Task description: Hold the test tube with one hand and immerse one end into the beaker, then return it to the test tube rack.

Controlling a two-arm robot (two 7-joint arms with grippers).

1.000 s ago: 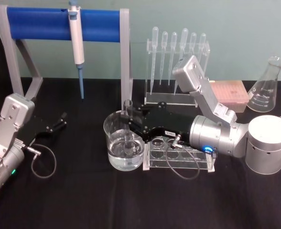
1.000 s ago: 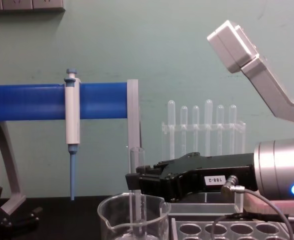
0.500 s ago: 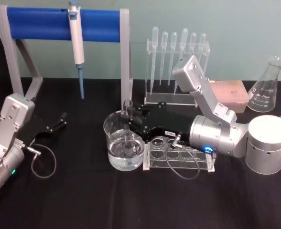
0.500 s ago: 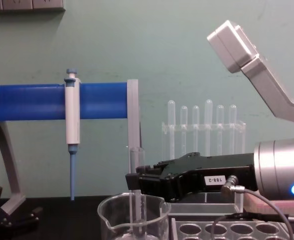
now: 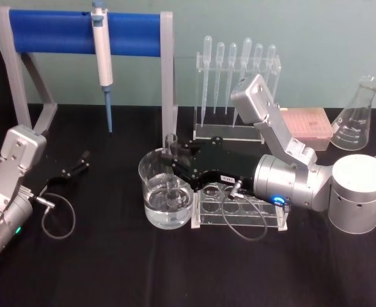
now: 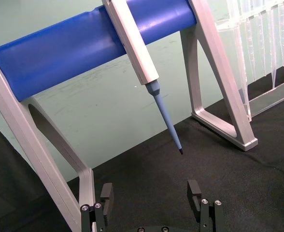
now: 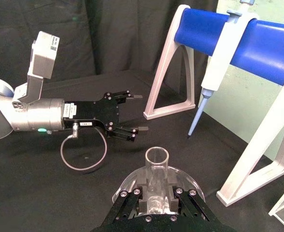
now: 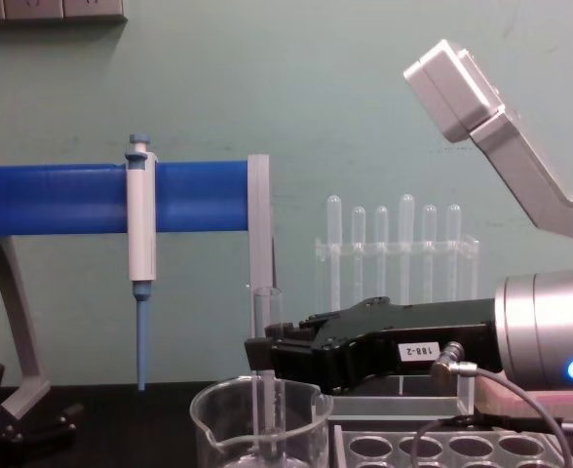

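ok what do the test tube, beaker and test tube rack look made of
Test tube, held in the right gripper's jaws: clear, glossy, thin-walled, likely glass. Beaker: same clear gloss, pouring spout, probably glass. Test tube rack: transparent flat sheets with bright edges, likely acrylic. Left gripper is parked apart.

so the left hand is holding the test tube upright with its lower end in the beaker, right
No, the right hand is holding the test tube upright with its lower end in the beaker; the head view shows it. The left hand lies open off to the left.
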